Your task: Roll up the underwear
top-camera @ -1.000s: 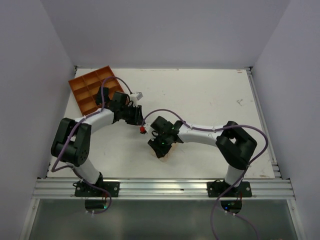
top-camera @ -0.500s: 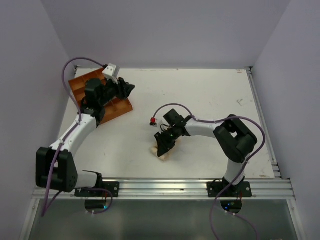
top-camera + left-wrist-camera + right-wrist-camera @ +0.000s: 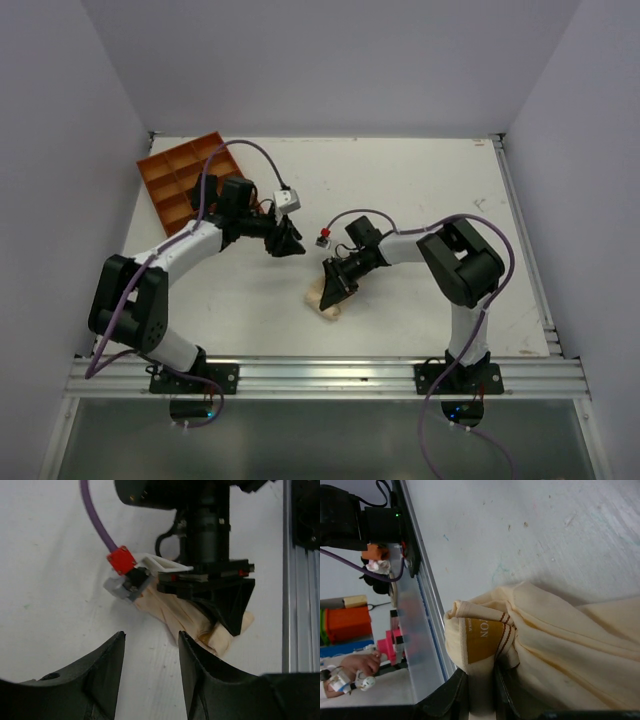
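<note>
The underwear lies on the white table, near the front edge and not far from the metal rail. It is a pale cream bundle, all bunched up and wrinkled. Up close, it has a gold-brown strip with the letters "ON" on it and thin brown lines beside it.

The right gripper is down on the underwear. Its two fingers are close together with a fold of the cloth pinched between them. Only the very ends of the fingers show at the bottom of the right wrist view, so it is hard to tell how much cloth is in there.

The left gripper is near the right one, on its left side, and it does not touch the cloth. Its fingers are spread apart. Only bare table shows in the gap between them.

A red plug and a purple cable sit by the right gripper.

An orange tray with little boxes in it sits at the far left corner of the table, well apart from the underwear.
</note>
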Tool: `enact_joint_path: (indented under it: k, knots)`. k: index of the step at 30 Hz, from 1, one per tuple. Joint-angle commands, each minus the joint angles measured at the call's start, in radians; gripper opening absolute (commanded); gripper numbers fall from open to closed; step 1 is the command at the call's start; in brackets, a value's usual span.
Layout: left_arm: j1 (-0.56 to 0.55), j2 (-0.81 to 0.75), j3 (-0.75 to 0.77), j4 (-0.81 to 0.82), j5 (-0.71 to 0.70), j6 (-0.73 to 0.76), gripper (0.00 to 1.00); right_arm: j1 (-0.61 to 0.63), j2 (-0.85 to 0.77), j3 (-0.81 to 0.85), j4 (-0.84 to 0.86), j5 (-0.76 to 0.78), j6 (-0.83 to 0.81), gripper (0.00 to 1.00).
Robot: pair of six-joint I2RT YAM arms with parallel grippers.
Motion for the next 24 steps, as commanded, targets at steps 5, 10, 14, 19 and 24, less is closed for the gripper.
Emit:
enact_joint_path:
  k: [5, 10, 14, 19, 24]
  knots:
    - [-0.114, 0.044, 0.008, -0.255, 0.12, 0.305, 0.49, -0.03, 0.063, -0.051, 0.003, 0.058, 0.016, 0.05]
    - [-0.139, 0.041, -0.03, -0.249, 0.176, 0.374, 0.52, -0.031, 0.055, -0.071, 0.027, 0.061, 0.03, 0.06]
    - [-0.149, 0.076, -0.015, -0.289, 0.193, 0.467, 0.54, -0.034, 0.057, -0.081, 0.057, 0.057, 0.046, 0.08]
    - [-0.195, 0.129, 0.0, -0.38, 0.157, 0.554, 0.56, -0.037, 0.054, -0.09, 0.067, 0.057, 0.054, 0.09]
    - [-0.26, 0.22, 0.039, -0.418, 0.119, 0.595, 0.57, -0.037, 0.044, -0.093, 0.072, 0.057, 0.057, 0.1]
